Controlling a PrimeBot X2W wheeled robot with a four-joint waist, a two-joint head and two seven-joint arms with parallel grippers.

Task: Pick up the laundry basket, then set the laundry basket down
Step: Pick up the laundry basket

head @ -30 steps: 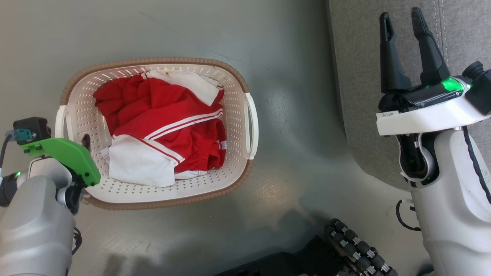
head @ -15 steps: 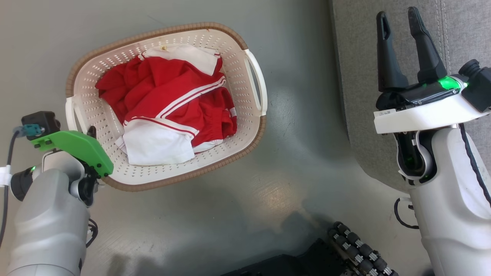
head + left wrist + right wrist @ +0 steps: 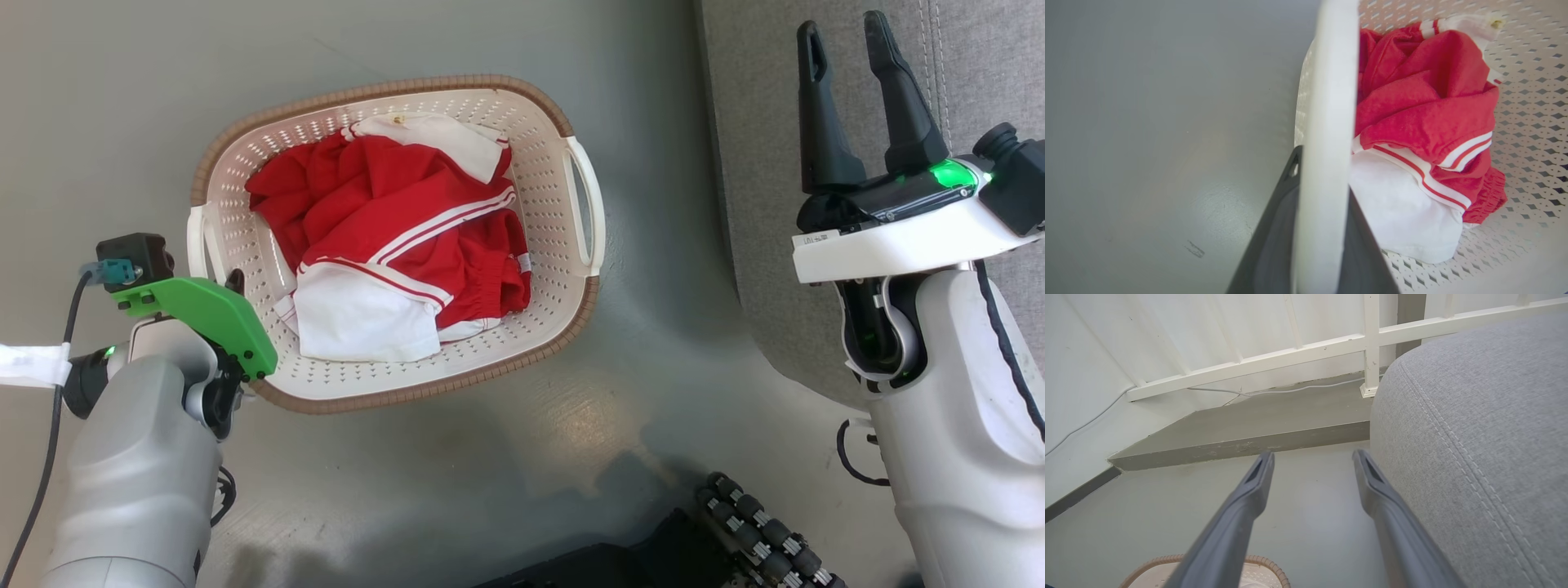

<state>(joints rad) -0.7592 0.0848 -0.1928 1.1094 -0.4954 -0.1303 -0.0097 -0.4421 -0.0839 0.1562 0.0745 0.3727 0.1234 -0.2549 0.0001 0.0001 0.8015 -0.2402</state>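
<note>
Left pincer [image 3: 1323, 179] clamps a handle [image 3: 1327, 102] of the laundry basket [image 3: 545, 245], forearm angled upward

The left claw [image 3: 233, 284] is hidden under its green wrist plate [image 3: 204, 314]; one dark fingertip [image 3: 235, 280] is seen at the laundry basket [image 3: 539, 163]. In the left wrist view the white handle [image 3: 1327, 143] is blurred and the grip behind it is covered, apparently closed. The basket floor is masked by red-and-white clothes [image 3: 392, 245]. In the right wrist view the basket is cut off at the bottom edge.
</note>
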